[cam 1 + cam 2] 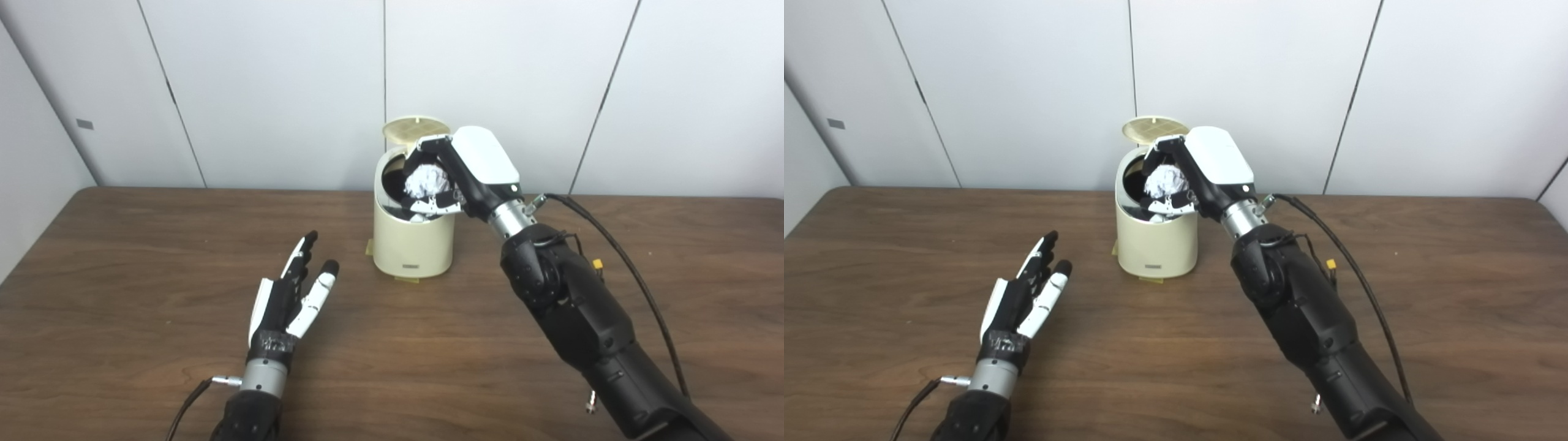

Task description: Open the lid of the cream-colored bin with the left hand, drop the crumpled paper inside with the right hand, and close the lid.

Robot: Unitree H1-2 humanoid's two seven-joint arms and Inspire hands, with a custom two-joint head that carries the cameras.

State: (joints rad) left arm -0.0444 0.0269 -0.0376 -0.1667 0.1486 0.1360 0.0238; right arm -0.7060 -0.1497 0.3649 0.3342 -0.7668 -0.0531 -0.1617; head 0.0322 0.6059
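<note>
**Cream bin open, paper held over the mouth**

Brown wood-grain table (pixel 122 343) carries everything; landmark is the cream-colored bin (pixel 411 248).

Nearest: left hand (pixel 293 294), well in front of the bin and to its left. Fingers spread and extended, grasping nothing, raised over the table; it doesn't touch the surface.

Next back: the bin, upright. Lid (pixel 416 130) is flipped up at the bin's rear rim, so the opening step looks done. Dark interior visible.

Right hand (pixel 442 177) is at the bin's mouth, coming in from the bin's right side, fingers clenched around the crumpled paper (pixel 429 182). Paper sits above the opening, not yet inside. My read: release is the step in hand, lid close still to go.

Handling, as judgement:
- Paper: light, soft, crushable. Any wrap around the ball holds it; it may cling to a finger on release, so open wide.
- Bin: light-looking plastic, could slide or tip if the lid gets pushed hard. Press the lid from the top, near its free edge.

View differences: left eye shows more of the dark interior beside the paper. Right eye shows the table's far right corner. Neither shows the lid hinge or the bin's bottom.
</note>
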